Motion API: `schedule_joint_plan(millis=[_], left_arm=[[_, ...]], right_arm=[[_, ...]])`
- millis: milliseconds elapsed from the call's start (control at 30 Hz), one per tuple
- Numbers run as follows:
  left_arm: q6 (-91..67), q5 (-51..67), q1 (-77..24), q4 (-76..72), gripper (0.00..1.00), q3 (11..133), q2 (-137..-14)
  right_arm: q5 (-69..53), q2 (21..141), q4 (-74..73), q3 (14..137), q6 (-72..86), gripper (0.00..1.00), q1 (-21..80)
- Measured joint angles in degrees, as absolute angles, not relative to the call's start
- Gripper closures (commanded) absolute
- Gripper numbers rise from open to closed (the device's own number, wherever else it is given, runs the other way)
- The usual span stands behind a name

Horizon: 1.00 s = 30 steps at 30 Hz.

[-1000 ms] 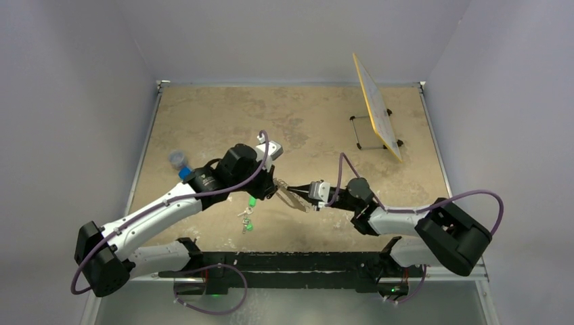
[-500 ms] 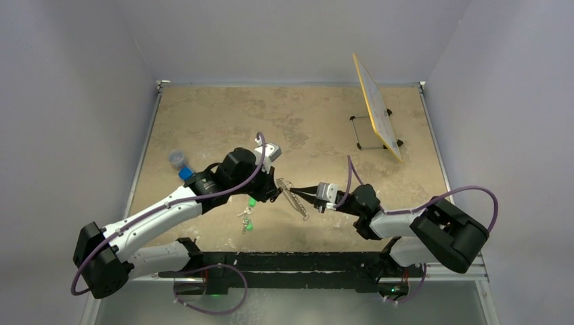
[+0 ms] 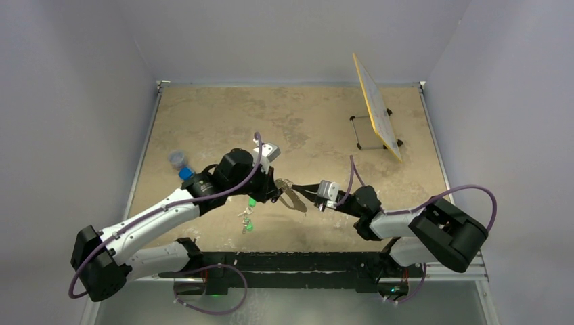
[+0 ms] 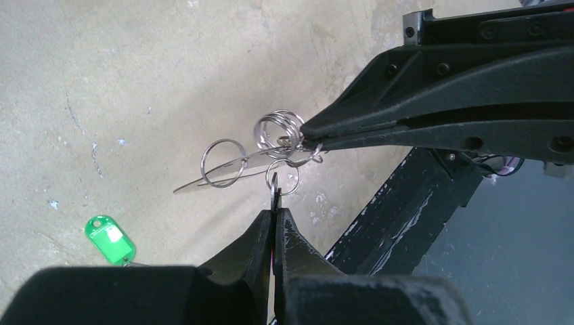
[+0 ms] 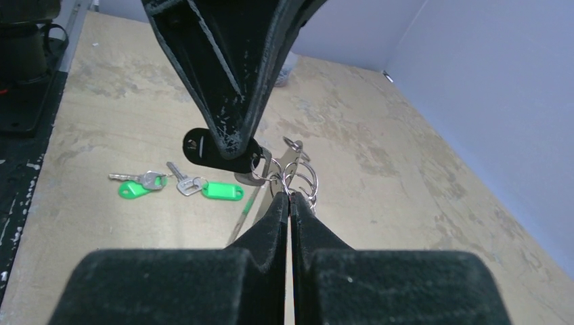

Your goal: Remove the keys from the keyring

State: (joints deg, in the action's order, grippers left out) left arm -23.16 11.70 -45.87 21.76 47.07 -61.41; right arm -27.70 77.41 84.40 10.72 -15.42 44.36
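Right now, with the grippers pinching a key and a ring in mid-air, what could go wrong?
The left gripper pinches the black-headed key and the right gripper a small ring with their tips; pulling apart could slip one free and drop the keyring. The green-tagged keys lie on the table nearby, so a drop might tangle with them.

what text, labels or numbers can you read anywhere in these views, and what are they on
There is no readable text in any view.
On the green plastic key tags, the label windows are blank or too small to read.
On the yellow flat board on a wire stand, seen nearly edge-on, nothing is legible.
On the black oval key head, no marking shows.
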Motion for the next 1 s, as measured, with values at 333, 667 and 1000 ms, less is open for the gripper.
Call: schedule_joint_plan(millis=[333,667,1000], left_arm=[[-23.9,14.9,-45.8,20.1,1.0,47.0,-60.0],[-23.4,16.0,-45.8,20.9,1.0,47.4,-60.1],[-19.1,14.0,-45.8,27.5,1.0,53.2,-62.4]], right_arm=[[-24.4,76.6,82.9,11.1,-16.3,1.0,44.7],[-24.3,75.6,79.1,12.3,-18.7,1.0,45.4],[-23.4,73.9,77.2,13.0,-20.3,1.0,46.2]])
